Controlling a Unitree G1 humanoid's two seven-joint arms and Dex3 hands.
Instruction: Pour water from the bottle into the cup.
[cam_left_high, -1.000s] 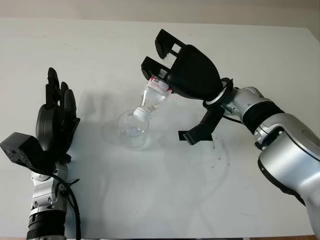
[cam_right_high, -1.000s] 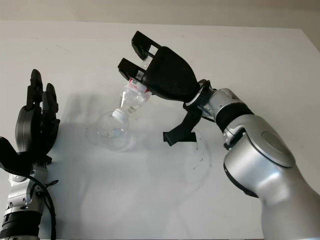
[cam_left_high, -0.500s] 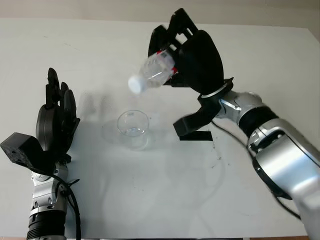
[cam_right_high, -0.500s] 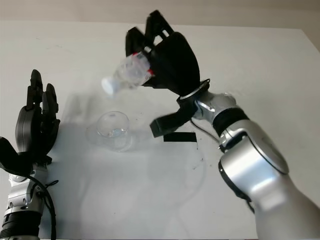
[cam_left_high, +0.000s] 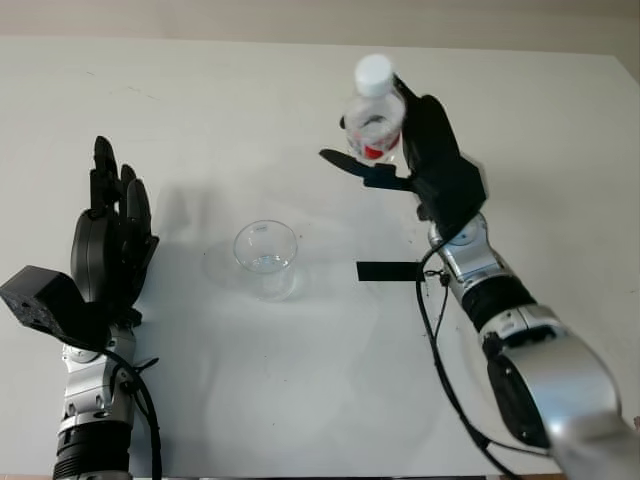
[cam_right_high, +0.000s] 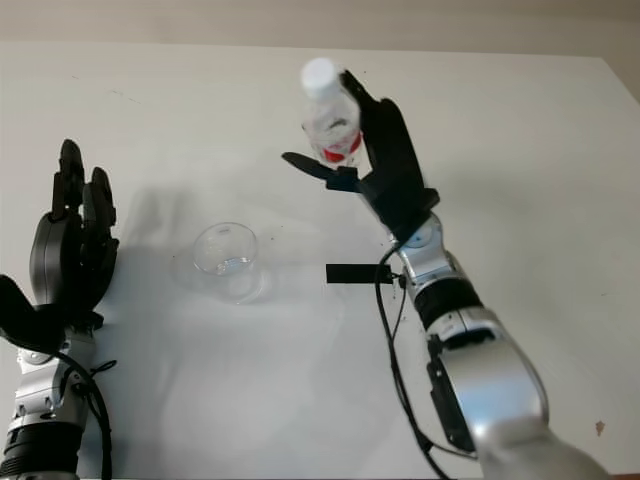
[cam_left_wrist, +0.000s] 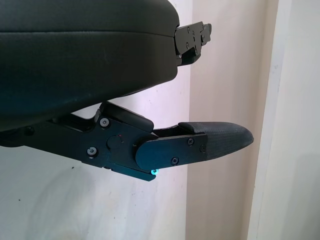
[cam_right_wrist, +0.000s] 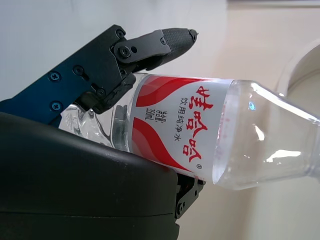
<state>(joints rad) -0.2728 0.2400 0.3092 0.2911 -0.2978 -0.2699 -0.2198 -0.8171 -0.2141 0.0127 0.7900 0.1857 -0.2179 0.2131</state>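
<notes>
A clear plastic bottle (cam_left_high: 374, 112) with a white cap and a red-and-white label (cam_right_wrist: 180, 131) stands upright in the air, held by my right hand (cam_left_high: 420, 160), which is shut on it above the table, to the right of the cup. The clear cup (cam_left_high: 266, 256) sits upright on the white table (cam_left_high: 300, 380) near the middle, with a little water at its bottom. My left hand (cam_left_high: 110, 250) is open and raised at the left, well apart from the cup, holding nothing.
A short black strip (cam_left_high: 388, 270) lies on the table to the right of the cup, below the held bottle. The table's far edge (cam_left_high: 200, 38) meets a beige wall. Bare white surface lies in front of the cup.
The right hand has swung the bottle from tipped mouth-down over the cup to upright, lifting it up and to the right. The cup and the left hand have stayed put.
</notes>
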